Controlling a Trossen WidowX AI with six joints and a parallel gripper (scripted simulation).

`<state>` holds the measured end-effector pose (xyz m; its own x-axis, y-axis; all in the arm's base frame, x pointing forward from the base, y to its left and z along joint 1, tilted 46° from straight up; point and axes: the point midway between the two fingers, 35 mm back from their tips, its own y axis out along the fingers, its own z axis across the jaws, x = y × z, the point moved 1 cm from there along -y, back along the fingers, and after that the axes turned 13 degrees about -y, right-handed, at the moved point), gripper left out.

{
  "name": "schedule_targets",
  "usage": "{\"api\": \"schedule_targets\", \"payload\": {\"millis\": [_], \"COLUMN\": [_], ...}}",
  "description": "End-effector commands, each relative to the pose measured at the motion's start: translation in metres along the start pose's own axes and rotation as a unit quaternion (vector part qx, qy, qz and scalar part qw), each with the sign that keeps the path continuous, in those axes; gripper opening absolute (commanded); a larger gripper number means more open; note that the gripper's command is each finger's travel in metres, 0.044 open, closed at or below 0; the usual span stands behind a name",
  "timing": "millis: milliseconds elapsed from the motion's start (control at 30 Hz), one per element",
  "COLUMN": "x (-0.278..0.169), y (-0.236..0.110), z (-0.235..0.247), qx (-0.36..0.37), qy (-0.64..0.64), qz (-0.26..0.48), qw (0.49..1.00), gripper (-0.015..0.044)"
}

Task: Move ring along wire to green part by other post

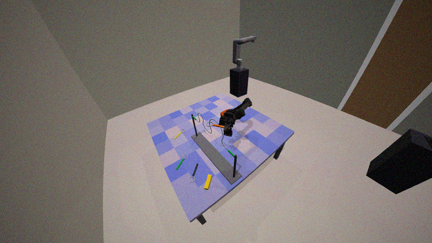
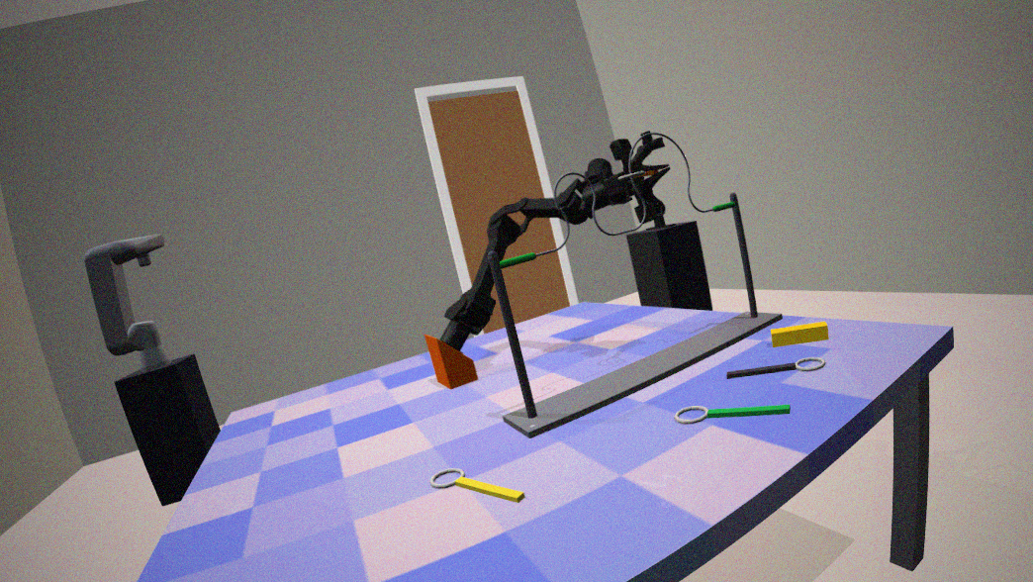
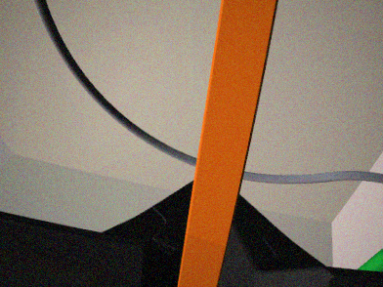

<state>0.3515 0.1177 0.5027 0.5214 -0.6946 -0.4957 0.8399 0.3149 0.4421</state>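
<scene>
My gripper (image 1: 223,124) (image 2: 645,175) (image 3: 211,225) is shut on the orange handle (image 1: 217,125) (image 2: 654,171) (image 3: 234,115) and holds it high above the grey base plate (image 1: 216,157) (image 2: 635,375), about midway between the two posts. The ring (image 1: 210,123) is small, and I cannot tell exactly where it sits on the wire. The thin grey wire (image 1: 223,140) (image 2: 687,180) (image 3: 98,92) loops between the posts; in the wrist view it curves behind the handle. Green wire ends sit at one post (image 1: 194,116) (image 2: 518,257) and at the other post (image 1: 231,152) (image 2: 722,206).
Spare rings lie on the checkered table (image 1: 195,199) (image 2: 578,520): yellow-handled (image 1: 179,134) (image 2: 488,489), green-handled (image 1: 180,163) (image 2: 744,411), black-handled (image 1: 194,171) (image 2: 766,369). A yellow block (image 1: 208,181) (image 2: 798,333) lies near the base plate. A grey arm on a black pedestal (image 1: 239,80) (image 2: 166,419) stands beside the table.
</scene>
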Motion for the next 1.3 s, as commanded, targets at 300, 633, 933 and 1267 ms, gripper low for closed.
{"api": "schedule_targets", "payload": {"millis": [300, 633, 933, 1267], "x": [0.003, 0.004, 0.001, -0.006], "y": [0.0, 0.0, 0.001, 0.002], "z": [0.001, 0.003, 0.0, -0.011], "qx": [0.034, 0.058, 0.071, 0.062], "qy": [0.072, 0.118, 0.141, 0.124], "qz": [-0.02, -0.031, -0.036, -0.032], "qw": [0.997, 0.991, 0.987, 0.99], "gripper": [-0.015, -0.015, -0.015, -0.015]}}
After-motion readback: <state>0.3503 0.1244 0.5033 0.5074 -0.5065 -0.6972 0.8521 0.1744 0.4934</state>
